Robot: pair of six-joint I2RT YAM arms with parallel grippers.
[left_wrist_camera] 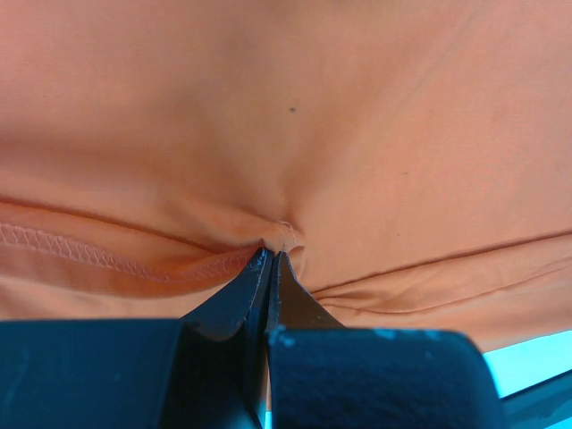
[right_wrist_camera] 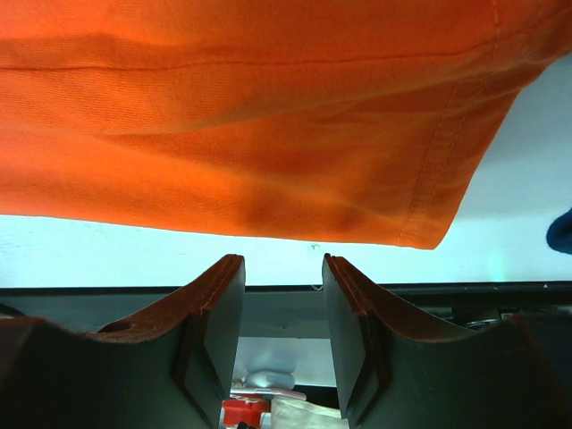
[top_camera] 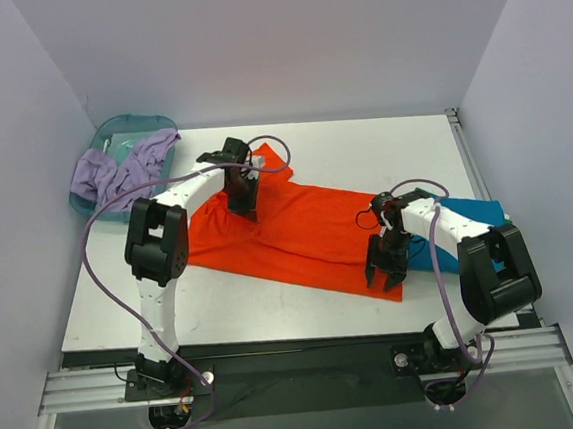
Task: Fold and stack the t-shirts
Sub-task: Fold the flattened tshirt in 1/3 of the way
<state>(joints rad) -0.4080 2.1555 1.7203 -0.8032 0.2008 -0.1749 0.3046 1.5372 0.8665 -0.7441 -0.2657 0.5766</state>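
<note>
A bright orange-red t-shirt (top_camera: 308,228) lies as a long band across the middle of the table. My left gripper (top_camera: 242,203) stands on its upper left part. In the left wrist view this gripper (left_wrist_camera: 273,252) is shut, and a small pucker of the orange cloth (left_wrist_camera: 295,134) is pinched at its tips beside a stitched hem. My right gripper (top_camera: 384,274) hovers at the shirt's lower right corner. It (right_wrist_camera: 281,261) is open with nothing between its fingers, just short of the hemmed corner (right_wrist_camera: 420,223). A teal-blue t-shirt (top_camera: 475,208) lies partly under the right arm.
A translucent teal basin (top_camera: 133,120) sits at the back left corner with lilac clothes (top_camera: 122,169) hanging over its rim. The table's front edge (top_camera: 278,341) runs close below the right gripper. White walls enclose the table on three sides.
</note>
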